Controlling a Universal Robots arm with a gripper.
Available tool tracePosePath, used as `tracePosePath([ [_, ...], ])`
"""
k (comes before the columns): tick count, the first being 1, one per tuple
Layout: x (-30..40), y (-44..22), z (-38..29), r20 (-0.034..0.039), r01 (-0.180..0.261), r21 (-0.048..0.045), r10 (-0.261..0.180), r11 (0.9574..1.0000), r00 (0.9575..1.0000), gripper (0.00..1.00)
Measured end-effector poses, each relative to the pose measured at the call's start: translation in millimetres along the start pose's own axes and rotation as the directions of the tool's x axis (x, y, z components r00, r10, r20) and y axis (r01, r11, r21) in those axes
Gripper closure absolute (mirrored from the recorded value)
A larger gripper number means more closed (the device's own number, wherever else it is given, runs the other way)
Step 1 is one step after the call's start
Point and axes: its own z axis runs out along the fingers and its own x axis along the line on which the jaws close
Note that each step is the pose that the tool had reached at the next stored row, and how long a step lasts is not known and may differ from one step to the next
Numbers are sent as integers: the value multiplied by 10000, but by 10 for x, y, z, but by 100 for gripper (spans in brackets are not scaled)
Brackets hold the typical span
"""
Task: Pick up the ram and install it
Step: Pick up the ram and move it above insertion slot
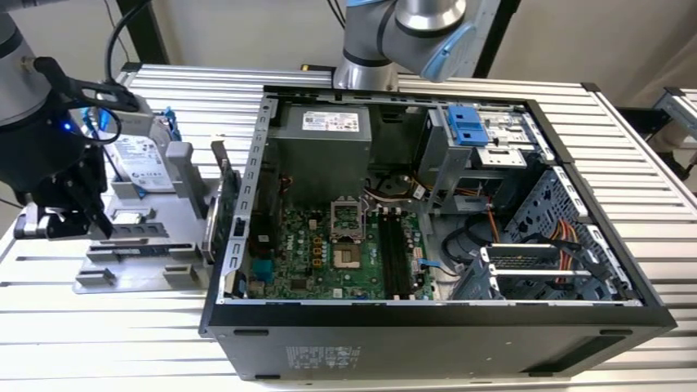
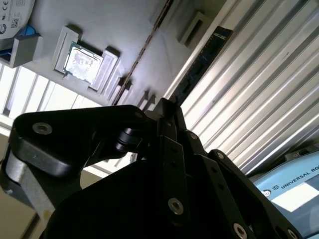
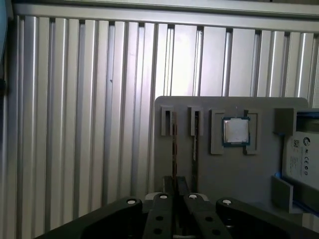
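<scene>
End effector [image 3: 174,183] is found closed on the near end of the ram [image 3: 173,144]. The ram hangs on edge above the grey holder [image 3: 239,174], just beside a second stick [image 3: 196,144]. The pick-up step is judged in hand, with installation not begun. The lift called for a straight pull along the slot.

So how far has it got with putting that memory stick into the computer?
Done: nothing is installed yet, and the memory slots inside the computer case look empty. In hand: the gripper sits at the end of the ram, which is held up above its grey holder outside the case. It has a grip. Left: the ram is not yet seated.
</scene>
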Motion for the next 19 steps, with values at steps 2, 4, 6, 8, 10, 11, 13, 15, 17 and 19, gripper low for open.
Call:
tracePosePath([
  [2, 0, 0, -13, -1, 0, -1, 0, 10000, 10000, 100],
  [4, 0, 1, -26, 0, 0, 0, 0, 10000, 10000, 100],
  [6, 0, 0, -39, 0, 0, 0, 0, 10000, 10000, 100],
  [8, 0, 1, -52, 0, 0, 0, 0, 10000, 10000, 100],
  [10, 0, 1, -67, 0, 0, 0, 0, 10000, 10000, 100],
  [11, 0, 1, -75, 0, -1, 0, 1, 10000, 10000, 100],
  [13, -1, 1, -94, 0, 0, 1, 0, 10000, 10000, 100],
  [15, 0, 1, -115, -1, 0, 0, 0, 10000, 10000, 100],
  [17, -1, 1, -134, 0, 0, 1, 0, 10000, 10000, 100],
  [19, -1, 2, -155, 0, 0, 0, 0, 10000, 10000, 100],
])
